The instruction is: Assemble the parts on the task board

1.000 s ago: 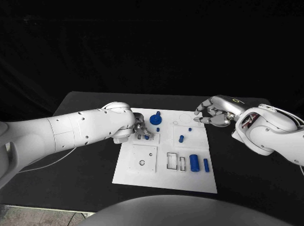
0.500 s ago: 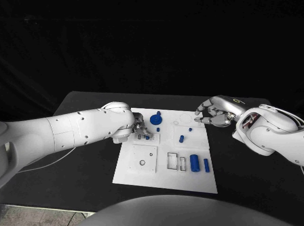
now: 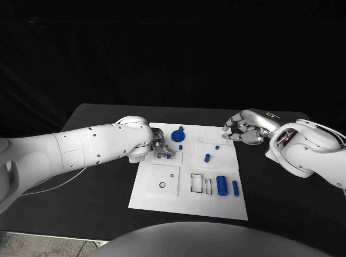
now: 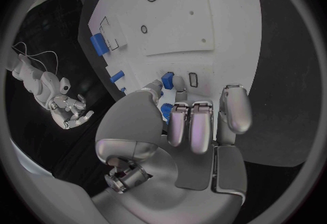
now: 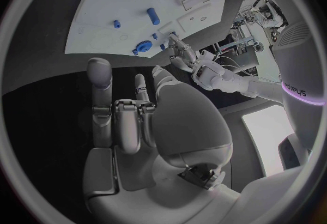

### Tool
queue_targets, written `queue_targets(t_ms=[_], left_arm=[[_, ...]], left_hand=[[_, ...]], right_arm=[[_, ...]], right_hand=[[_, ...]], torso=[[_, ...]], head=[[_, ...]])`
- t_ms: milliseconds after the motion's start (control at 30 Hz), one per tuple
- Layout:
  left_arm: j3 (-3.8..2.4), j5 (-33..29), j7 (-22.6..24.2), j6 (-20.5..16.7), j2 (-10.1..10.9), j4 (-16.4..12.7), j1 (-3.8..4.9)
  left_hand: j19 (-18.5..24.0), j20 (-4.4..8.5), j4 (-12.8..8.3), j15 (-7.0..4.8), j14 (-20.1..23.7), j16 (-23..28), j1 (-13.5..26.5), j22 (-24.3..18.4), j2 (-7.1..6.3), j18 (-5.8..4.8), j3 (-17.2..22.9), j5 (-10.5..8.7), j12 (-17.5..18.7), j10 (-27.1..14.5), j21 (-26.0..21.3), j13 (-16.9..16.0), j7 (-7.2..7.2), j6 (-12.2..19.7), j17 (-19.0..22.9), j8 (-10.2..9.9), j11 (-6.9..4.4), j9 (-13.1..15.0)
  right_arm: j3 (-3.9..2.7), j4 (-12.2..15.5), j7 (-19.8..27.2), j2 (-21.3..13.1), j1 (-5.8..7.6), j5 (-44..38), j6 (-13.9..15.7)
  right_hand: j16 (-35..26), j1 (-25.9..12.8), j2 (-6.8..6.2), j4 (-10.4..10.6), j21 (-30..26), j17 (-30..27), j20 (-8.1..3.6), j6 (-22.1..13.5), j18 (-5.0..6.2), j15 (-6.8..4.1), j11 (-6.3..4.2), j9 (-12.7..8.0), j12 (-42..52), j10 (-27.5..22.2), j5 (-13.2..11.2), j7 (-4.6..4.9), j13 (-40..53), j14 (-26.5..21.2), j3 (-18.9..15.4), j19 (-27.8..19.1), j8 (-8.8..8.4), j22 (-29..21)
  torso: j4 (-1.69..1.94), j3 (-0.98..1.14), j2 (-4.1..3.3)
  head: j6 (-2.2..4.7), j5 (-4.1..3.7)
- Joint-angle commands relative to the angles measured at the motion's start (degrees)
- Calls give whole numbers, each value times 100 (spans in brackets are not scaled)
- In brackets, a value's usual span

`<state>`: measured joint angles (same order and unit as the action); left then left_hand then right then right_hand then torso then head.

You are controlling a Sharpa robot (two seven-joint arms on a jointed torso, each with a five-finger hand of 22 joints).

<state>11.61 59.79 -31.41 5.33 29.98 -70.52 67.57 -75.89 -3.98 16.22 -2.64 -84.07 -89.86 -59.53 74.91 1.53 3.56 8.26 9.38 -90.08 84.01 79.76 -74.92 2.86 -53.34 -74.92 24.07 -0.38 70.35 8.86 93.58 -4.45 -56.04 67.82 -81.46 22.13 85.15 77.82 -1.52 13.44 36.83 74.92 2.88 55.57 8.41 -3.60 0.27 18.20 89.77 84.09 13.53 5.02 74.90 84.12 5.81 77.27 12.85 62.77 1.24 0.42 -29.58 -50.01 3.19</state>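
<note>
- Black tabletop carries the white task board at its middle, long side running away from the robot.
- White left arm reaches in over the board's far-left part; its silver hand is held above the board with fingers bunched around a small blue part beside a little rectangular slot. Whether it truly grips that part or just touches it, I cannot tell.
- White right arm ends in a hand held above the board's far-right corner, fingers curled inward with nothing in them.
- Blue round, knobbed part sits at the board's far end, just beside the left hand.
- Two blue upright-lying cylinders rest side by side at the board's near right, next to two empty rectangular outlines.
- Short blue peg lies near the board's centre, with a tinier blue piece just beyond it.
</note>
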Motion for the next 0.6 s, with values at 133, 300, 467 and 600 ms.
queue_targets(t_ms=[133, 300, 467, 600], left_arm=[[-46, 53, 153, -247, 147, -206, 47], [-99, 29, 179, -319, 303, -384, 289], [-128, 22, 107, -284, 401, -419, 523], [-135, 20, 64, -107, 440, -343, 630]], left_hand=[[-89, 20, 25, -14, -593, -14, 117, 491, -19, 23, -151, -234, 8, 599, 11, -1508, -9, -99, -1508, 58, -14, 75], [-150, 37, 29, -33, -593, -14, 197, 540, -36, 11, -309, -516, 8, 599, 38, -1508, -27, -156, -1508, 64, -31, 129], [-190, 47, 19, -43, -593, -14, 221, 572, -60, 3, -405, -616, 8, 599, 56, -1508, -38, -196, -1508, 63, -43, 152], [-236, 67, -137, -69, -593, -14, -105, 609, -9, -6, -344, -475, 8, 599, 75, -1508, -73, -225, -1508, 51, -72, 185]], right_arm=[[-1, -6, -15, -16, -3, -5, -2], [-1, -25, -16, -16, -4, -5, 6], [-1, -46, -14, -6, -9, -5, 7], [-1, -60, -4, -2, -14, 5, 11]], right_hand=[[-39, 9, 71, -27, -19, 884, -5, 37, 56, 31, 32, 8, 16, 585, 33, 7, 1503, 442, -8, -50, -10, -5], [-37, 9, 71, -28, -23, 887, -4, 39, 57, 32, 33, 8, 4, 574, 37, 8, 1494, 442, -9, -51, -11, -5], [-36, 8, 70, -28, -21, 888, -4, 40, 56, 32, 34, 8, -4, 567, 37, 8, 1487, 442, -9, -51, -11, -4], [-36, 8, 70, -28, -21, 888, -4, 40, 56, 32, 34, 8, -4, 567, 37, 8, 1487, 442, -9, -51, -11, -4]], torso=[[3, 1, 8], [2, 1, 8], [3, 4, 13], [0, 3, 6]], head=[[1, -8], [1, 7], [1, 18], [1, 17]])
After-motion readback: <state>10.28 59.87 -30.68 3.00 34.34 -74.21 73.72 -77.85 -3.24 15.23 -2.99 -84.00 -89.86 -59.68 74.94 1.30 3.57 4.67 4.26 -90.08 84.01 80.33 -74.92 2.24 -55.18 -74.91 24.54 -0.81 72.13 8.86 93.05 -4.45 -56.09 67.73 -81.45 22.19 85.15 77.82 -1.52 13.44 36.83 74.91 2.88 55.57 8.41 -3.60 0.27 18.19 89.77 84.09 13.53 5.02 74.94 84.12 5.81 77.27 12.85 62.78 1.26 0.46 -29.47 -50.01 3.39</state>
